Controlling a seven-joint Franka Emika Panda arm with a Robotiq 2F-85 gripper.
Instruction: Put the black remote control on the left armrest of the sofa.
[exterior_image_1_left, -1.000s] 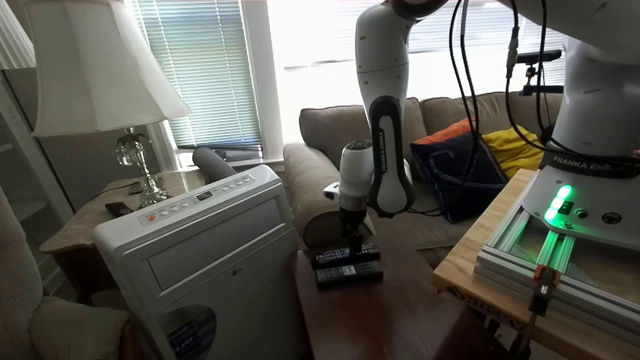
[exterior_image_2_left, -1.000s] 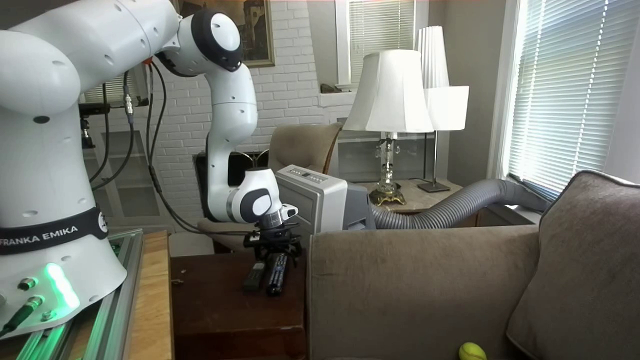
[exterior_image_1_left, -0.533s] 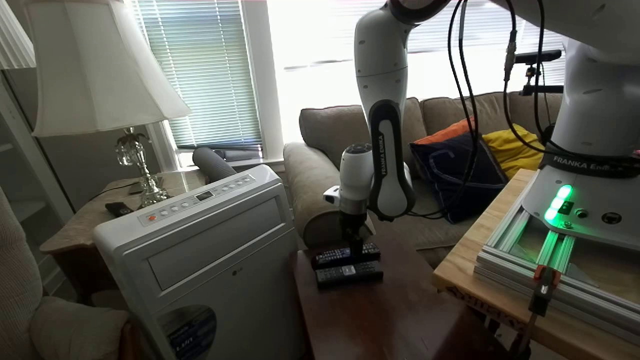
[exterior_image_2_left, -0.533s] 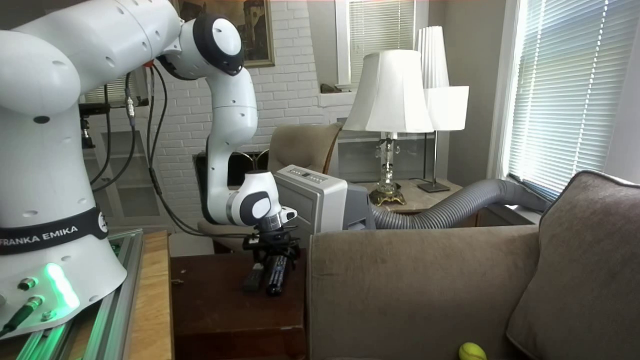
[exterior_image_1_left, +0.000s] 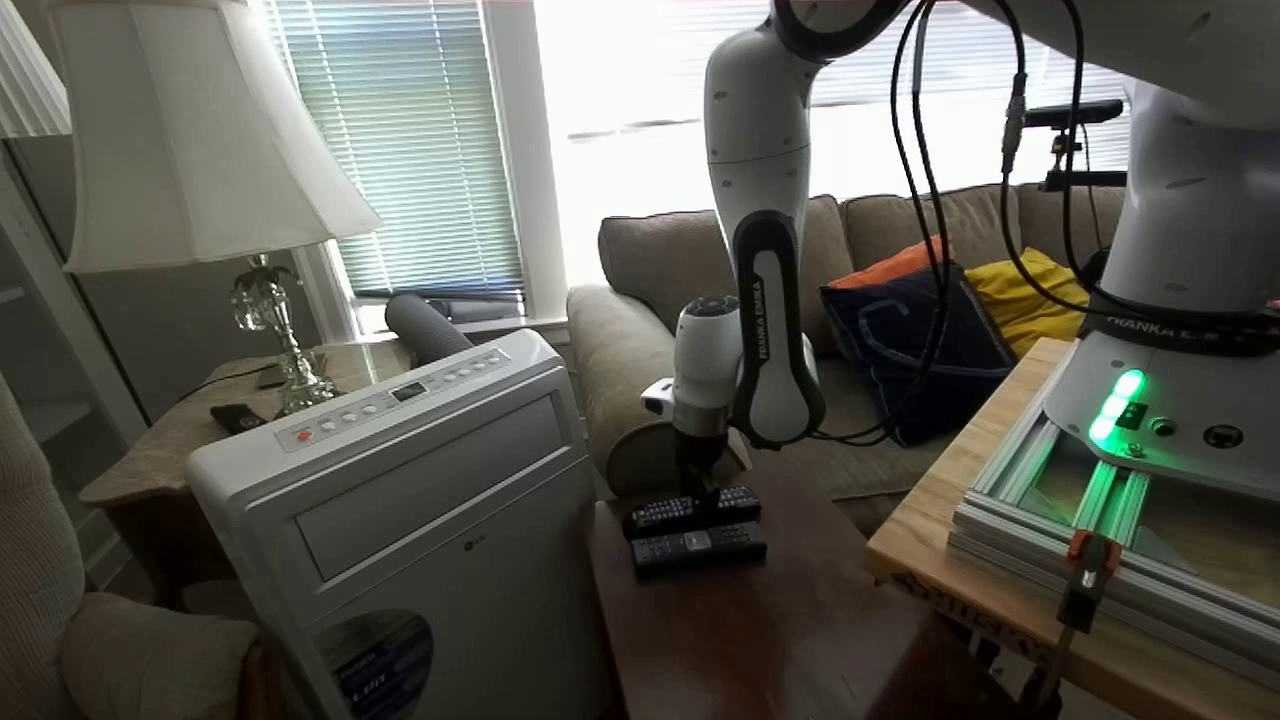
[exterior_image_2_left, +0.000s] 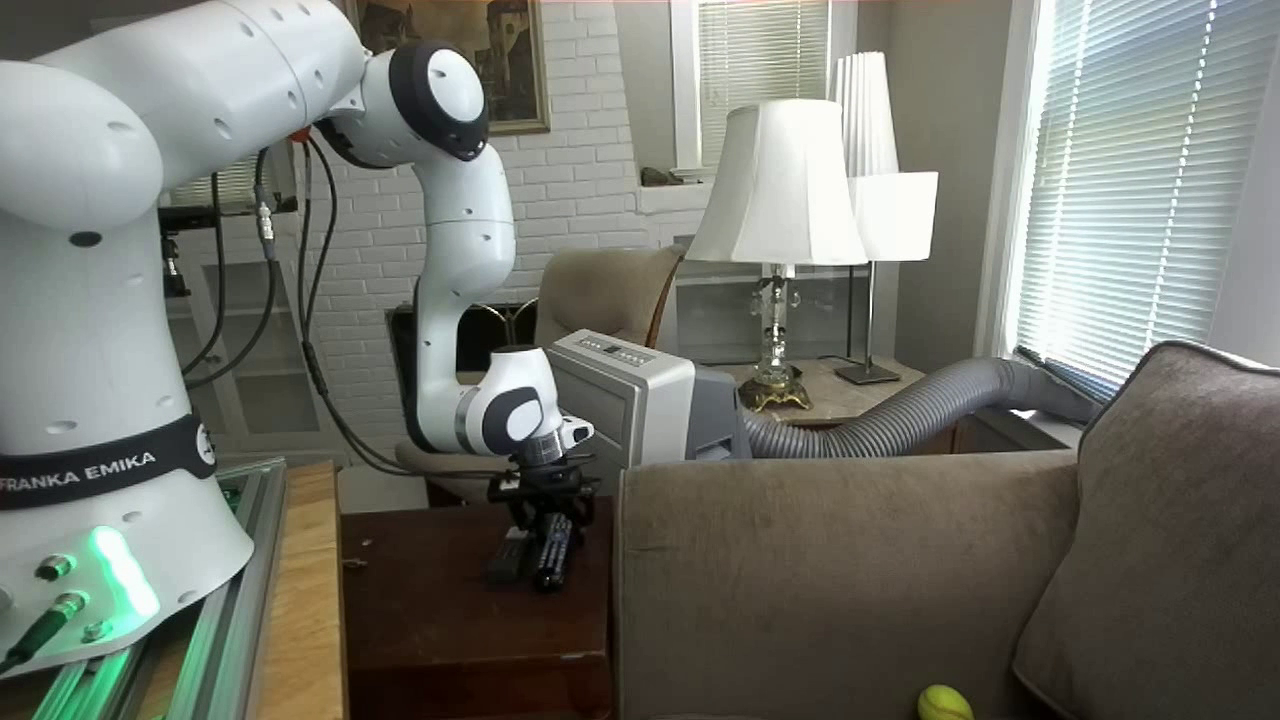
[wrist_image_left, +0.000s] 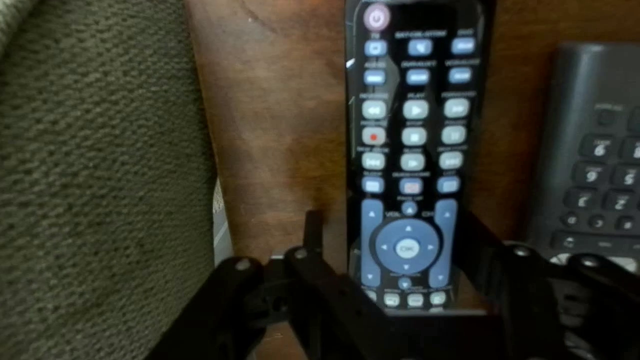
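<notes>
Black remote control (wrist_image_left: 412, 150) = your prob. target. It lies on the desk (exterior_image_1_left: 750, 640), not yet lifted; the hand (wrist_image_left: 392, 225) straddles it w/ fingers spread apart, one per long side. This pos. presumably sets up a pinch across the narrow width. Note: the grey remote (wrist_image_left: 590, 155) sits just beside, so one finger must fit btwn the two; a snag is a risk. Destination: left armrest (exterior_image_1_left: 622, 370) of the sofa (exterior_image_1_left: 668, 262). It stands near the desk, so expect a short carry, up & over.

Visibility, wrist view: the hand covers part of your target's lower end, and the grey remote runs off the picture edge. You can't tell if the finger next to the grey remote touches your target, nor how low the tips reach. In an exterior view the robot arm (exterior_image_1_left: 760, 130) blocks part of the sofa.
</notes>
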